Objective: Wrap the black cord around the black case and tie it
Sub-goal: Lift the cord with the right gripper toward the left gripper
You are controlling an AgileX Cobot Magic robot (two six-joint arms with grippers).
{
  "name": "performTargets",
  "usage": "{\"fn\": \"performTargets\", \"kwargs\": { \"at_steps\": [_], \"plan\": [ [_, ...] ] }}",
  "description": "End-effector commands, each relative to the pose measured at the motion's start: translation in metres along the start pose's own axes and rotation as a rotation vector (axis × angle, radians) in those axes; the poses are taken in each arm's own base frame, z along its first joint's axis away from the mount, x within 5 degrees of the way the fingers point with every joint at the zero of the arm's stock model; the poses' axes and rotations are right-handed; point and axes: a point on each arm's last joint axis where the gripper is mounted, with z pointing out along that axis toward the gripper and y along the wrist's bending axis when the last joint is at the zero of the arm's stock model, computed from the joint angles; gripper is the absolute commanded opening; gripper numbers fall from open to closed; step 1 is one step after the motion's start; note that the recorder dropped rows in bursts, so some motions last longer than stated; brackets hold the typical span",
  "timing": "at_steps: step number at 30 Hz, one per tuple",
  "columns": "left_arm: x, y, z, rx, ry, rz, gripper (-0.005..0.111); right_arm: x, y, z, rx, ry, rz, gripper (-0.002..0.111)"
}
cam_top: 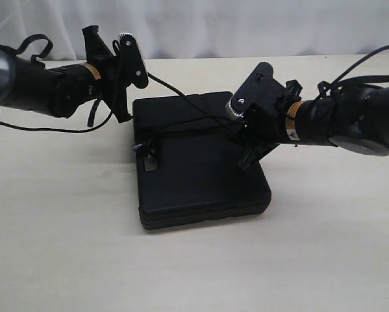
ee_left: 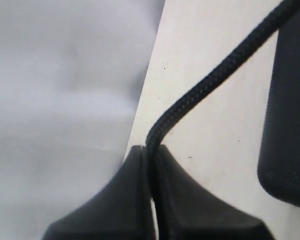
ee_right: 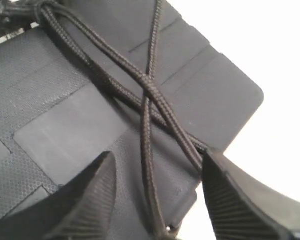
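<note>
The black case lies flat in the middle of the table. The black cord runs taut from my left gripper, above the case's far left corner, down across the lid. More cord strands cross the lid, and a knotted end hangs at the case's left edge. In the left wrist view the left gripper is shut on the cord. My right gripper hovers over the case's right side. It stands open over crossing cord strands on the case, gripping nothing.
A pale table surrounds the case, with a white curtain behind it. A thicker black robot cable trails under the left arm.
</note>
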Motion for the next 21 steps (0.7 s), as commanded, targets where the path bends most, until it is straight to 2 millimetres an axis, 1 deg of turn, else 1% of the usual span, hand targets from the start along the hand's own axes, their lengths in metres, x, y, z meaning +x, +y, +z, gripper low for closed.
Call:
{"fn": "performTargets", "kwargs": {
  "at_steps": [1, 4, 7, 8, 10, 13, 17, 21],
  "plan": [
    [-0.012, 0.005, -0.006, -0.035, -0.029, -0.031, 0.000, -0.004, 0.001, -0.013, 0.007, -0.029, 0.015, 0.050],
    [-0.027, 0.007, -0.011, -0.051, -0.059, -0.049, 0.000, -0.010, 0.000, -0.023, 0.017, -0.069, 0.034, 0.050],
    [-0.042, 0.007, -0.018, -0.056, -0.094, -0.038, 0.000, -0.020, -0.005, -0.035, 0.043, -0.124, 0.147, 0.049],
    [-0.048, 0.008, -0.021, -0.060, -0.106, -0.039, 0.000, -0.023, -0.006, -0.038, 0.049, -0.153, 0.216, 0.049],
    [-0.055, 0.008, -0.024, -0.065, -0.123, -0.044, 0.000, -0.029, -0.007, -0.042, 0.046, -0.203, 0.302, 0.047],
    [-0.066, 0.009, -0.030, -0.069, -0.142, -0.059, 0.000, -0.029, -0.007, -0.041, 0.034, -0.214, 0.367, 0.047],
    [-0.081, 0.011, -0.039, -0.076, -0.172, -0.085, 0.000, -0.029, -0.006, -0.038, 0.021, -0.226, 0.377, 0.047],
    [-0.096, 0.003, -0.044, -0.061, -0.207, -0.065, 0.000, -0.036, -0.008, -0.038, -0.003, -0.248, 0.405, 0.047]
  ]
}}
